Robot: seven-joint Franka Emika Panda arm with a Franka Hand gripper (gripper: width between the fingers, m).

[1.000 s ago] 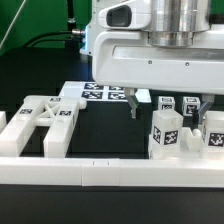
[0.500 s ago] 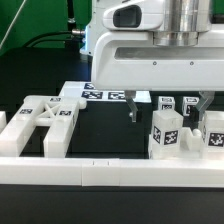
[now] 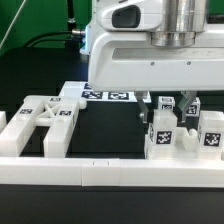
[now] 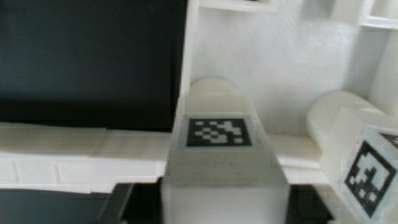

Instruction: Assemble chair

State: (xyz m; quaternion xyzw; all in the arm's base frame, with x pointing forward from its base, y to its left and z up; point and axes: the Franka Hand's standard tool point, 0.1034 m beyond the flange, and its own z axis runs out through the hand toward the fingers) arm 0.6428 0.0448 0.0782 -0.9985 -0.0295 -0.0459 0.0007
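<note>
Black worktop (image 3: 110,125) fills the scene, fenced at the front by a long white border rail (image 3: 100,172). The gripper (image 3: 168,108) hangs low over an upright leg block (image 3: 163,130), its jaws standing one on each side, close to the block's faces. The wrist view shows the block's tagged face centred between them, but I cannot tell whether they already pinch it. A second leg block (image 3: 210,135) stands just beside it, toward the exterior view's right. The marker board (image 3: 110,95) lies behind, and the X-braced frame (image 3: 45,115) rests well apart at the exterior view's left. The step in hand looks like turning the joined two-leg piece straight by one leg. Next would come a brief squeeze, then a release with the gripper still low over the block.
</note>
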